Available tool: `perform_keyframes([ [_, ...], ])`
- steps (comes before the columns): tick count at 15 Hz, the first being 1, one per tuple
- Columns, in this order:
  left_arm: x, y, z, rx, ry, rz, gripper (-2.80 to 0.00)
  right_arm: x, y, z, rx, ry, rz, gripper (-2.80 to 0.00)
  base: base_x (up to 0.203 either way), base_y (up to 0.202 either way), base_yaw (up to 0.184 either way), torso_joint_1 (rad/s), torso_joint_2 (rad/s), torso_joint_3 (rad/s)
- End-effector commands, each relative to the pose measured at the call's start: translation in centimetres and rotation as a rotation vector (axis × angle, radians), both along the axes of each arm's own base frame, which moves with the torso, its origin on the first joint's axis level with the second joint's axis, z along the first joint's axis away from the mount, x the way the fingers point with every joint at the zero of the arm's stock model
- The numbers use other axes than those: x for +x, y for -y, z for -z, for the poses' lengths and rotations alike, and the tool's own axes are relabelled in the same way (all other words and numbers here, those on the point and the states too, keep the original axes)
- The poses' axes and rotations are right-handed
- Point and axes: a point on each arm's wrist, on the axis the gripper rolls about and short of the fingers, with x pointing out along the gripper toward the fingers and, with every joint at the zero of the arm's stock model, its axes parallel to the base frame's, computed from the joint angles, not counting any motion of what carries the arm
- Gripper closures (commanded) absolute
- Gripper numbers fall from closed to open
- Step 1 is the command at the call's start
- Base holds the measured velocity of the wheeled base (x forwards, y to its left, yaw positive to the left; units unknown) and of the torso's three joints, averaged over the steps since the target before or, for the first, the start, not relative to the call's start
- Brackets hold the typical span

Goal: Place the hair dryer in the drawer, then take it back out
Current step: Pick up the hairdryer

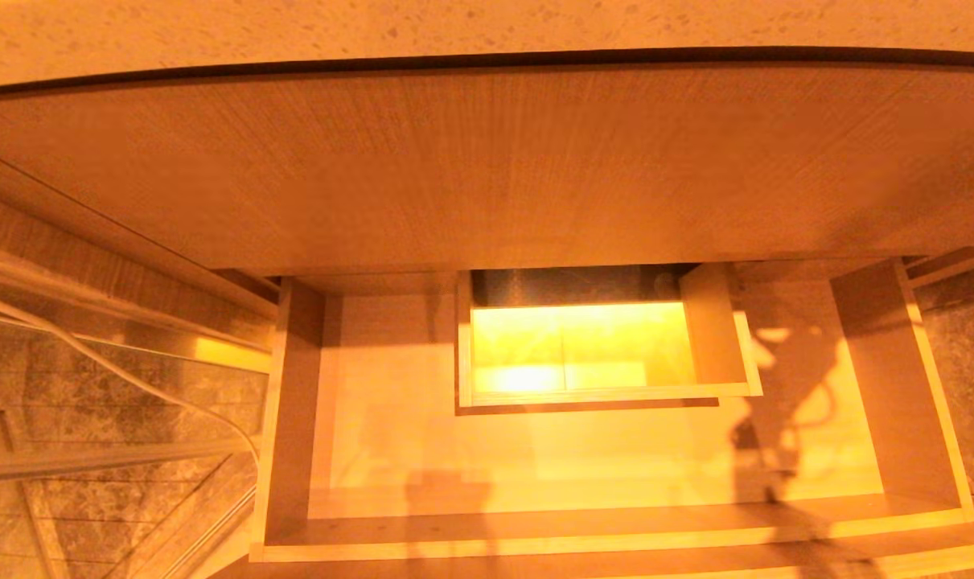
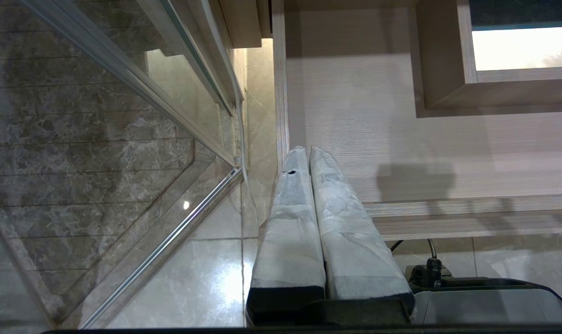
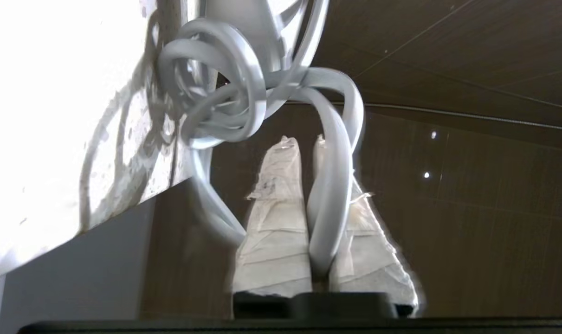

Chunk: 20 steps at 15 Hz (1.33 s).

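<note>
The drawer [image 1: 615, 540] stands pulled out in the head view, wide and shallow, with bare light wood floor and a boxed cut-out [image 1: 607, 394] in its middle. No hair dryer lies in it. In the right wrist view my right gripper [image 3: 301, 139] is shut on the hair dryer's white cord [image 3: 329, 204], which loops and coils above the fingers. Only a pale bit of the hair dryer [image 3: 246, 11] shows at the frame's edge; its barrel and mesh end are out of view. My left gripper [image 2: 307, 150] is shut and empty, beside the drawer's [image 2: 378, 139] left side wall.
A tall wood-grain panel [image 1: 487, 169] and a speckled counter top [image 1: 487, 24] stand above the drawer. A glass screen with metal rails [image 2: 169, 241] and a white cable [image 1: 133, 378] are on the left. A bright speckled surface [image 3: 53, 116] lies beside the coiled cord.
</note>
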Motion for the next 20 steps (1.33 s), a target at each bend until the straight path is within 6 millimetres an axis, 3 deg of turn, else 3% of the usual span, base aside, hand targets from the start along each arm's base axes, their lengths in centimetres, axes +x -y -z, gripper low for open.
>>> perform_keyframes([
  [1, 0.0, 0.0, 0.0, -0.001, 0.000, 0.000, 0.00, -0.5, -0.2, -0.1, -0.008, 0.002, 0.002, 0.00, 0.000, 0.000, 0.000, 0.000, 0.00, 0.000],
  [5, 0.0, 0.0, 0.0, -0.001, 0.000, 0.000, 0.00, -2.5, -1.4, -0.7, -0.025, 0.045, -0.020, 0.00, 0.000, 0.000, 0.000, 0.000, 0.00, 0.000],
  [12, 0.0, 0.0, 0.0, -0.001, 0.000, 0.000, 0.00, -9.3, -4.3, -1.8, -0.070, 0.172, -0.082, 0.00, 0.000, 0.000, 0.000, 0.000, 0.00, 0.000],
  [20, 0.0, 0.0, 0.0, -0.001, 0.000, 0.000, 0.00, -16.6, -6.6, -1.5, -0.118, 0.319, -0.091, 0.00, 0.000, 0.000, 0.000, 0.000, 0.00, 0.000],
])
